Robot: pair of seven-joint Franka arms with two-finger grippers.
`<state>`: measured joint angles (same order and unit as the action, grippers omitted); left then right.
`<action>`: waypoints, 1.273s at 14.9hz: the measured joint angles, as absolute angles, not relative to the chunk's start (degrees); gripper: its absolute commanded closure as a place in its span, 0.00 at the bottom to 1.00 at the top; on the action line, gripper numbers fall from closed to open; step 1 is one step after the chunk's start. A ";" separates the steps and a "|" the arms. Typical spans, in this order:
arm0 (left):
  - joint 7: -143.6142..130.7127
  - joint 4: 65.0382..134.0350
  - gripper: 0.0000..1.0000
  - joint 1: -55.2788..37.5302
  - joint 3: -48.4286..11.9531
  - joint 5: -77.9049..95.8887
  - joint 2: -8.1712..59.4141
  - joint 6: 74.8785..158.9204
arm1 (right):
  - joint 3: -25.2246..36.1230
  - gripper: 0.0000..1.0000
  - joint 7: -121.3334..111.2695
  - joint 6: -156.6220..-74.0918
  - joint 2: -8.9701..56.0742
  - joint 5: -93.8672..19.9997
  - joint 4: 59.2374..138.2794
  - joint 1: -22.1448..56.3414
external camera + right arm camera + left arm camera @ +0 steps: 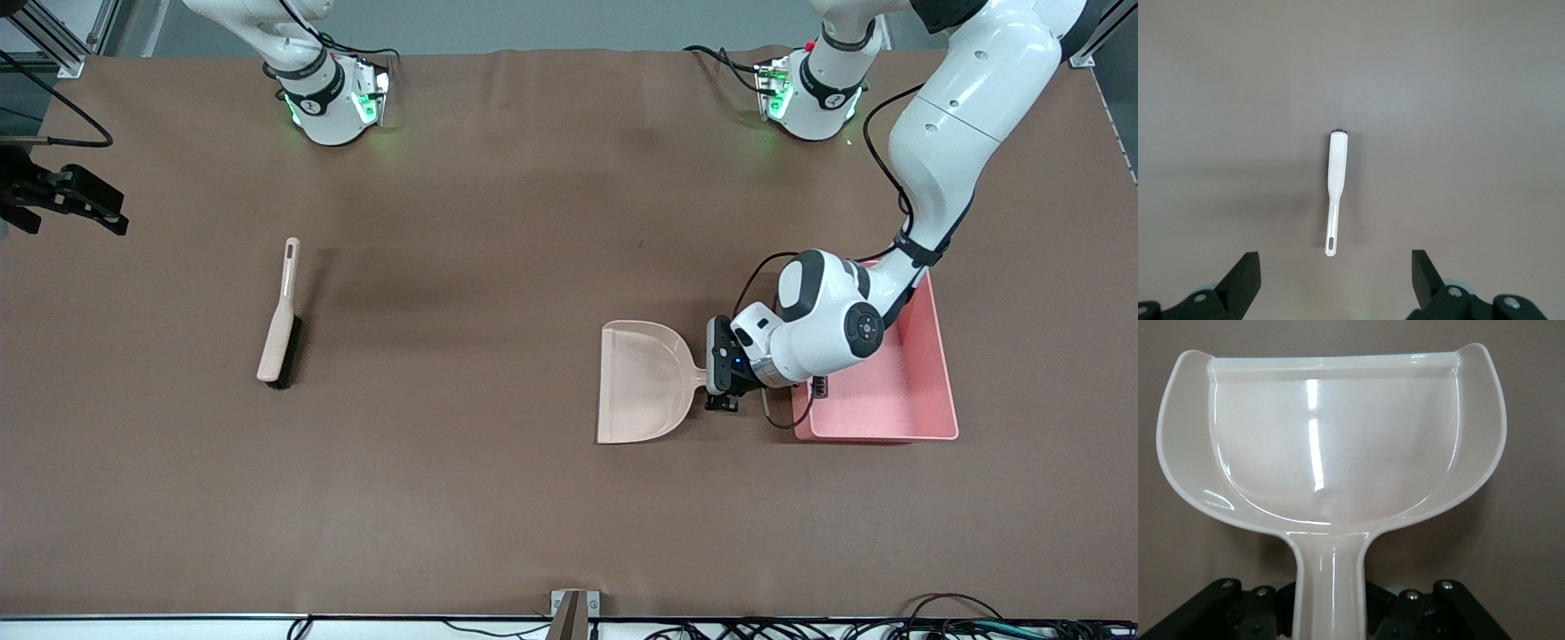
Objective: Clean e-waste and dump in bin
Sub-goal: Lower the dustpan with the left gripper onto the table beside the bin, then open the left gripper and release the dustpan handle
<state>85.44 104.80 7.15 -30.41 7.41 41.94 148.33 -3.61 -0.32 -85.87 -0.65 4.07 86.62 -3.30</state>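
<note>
My left gripper [718, 384] [1333, 610] is shut on the handle of the pale beige dustpan [645, 382] [1331, 440]. The pan lies flat on the table, and its scoop is empty. The pink bin [933, 373] stands right beside it toward the left arm's end of the table, partly covered by the left arm. No e-waste shows in any view. My right gripper [98, 206] [1335, 267] hangs open, high over the right arm's end of the table. The brush [283, 316] [1337, 167] lies far below it.
The beige brush with black bristles lies alone on the brown table mat [462, 267], its handle pointing toward the robot bases. Cables run along the table's front edge [800, 627].
</note>
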 measured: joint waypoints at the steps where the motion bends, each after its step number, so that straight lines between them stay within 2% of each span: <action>1: 84.97 105.10 0.97 7.15 -30.41 7.41 41.92 148.76 | -3.61 0.00 -0.32 -86.09 -0.59 4.07 86.62 -3.21; 4: 84.32 106.05 0.95 7.15 -30.42 7.41 41.85 150.77 | -3.47 0.00 -0.31 -86.39 -0.41 4.09 86.62 -3.28; 5: 84.31 106.33 0.84 7.15 -30.42 7.41 41.85 151.24 | -3.32 0.00 -0.30 -86.59 -0.35 4.09 86.61 -3.34; 6: 84.28 106.49 0.48 7.15 -30.42 7.41 41.84 151.45 | -3.21 0.00 -0.30 -86.82 -0.34 4.09 86.60 -3.39; 7: 84.07 106.59 0.06 7.15 -30.42 7.41 41.82 151.54 | -3.16 0.00 -0.29 -86.89 -0.34 4.08 86.58 -3.39; 8: 83.28 106.61 0.00 7.15 -30.42 7.41 41.80 151.58 | -3.16 0.00 -0.28 -86.80 -0.32 4.06 86.59 -3.39; 11: 79.70 106.61 0.00 7.21 -30.43 7.41 41.21 151.69 | -3.05 0.00 -0.24 -86.69 -0.23 4.05 86.59 -3.46; 16: 74.68 106.23 0.00 7.83 -30.42 7.42 36.59 151.06 | -2.74 0.00 -0.21 -87.98 -0.23 4.10 86.35 -4.10; 19: 70.00 103.59 0.00 7.95 -30.32 7.44 33.59 145.94 | -2.59 0.00 -0.21 -89.28 0.35 4.10 86.34 -5.64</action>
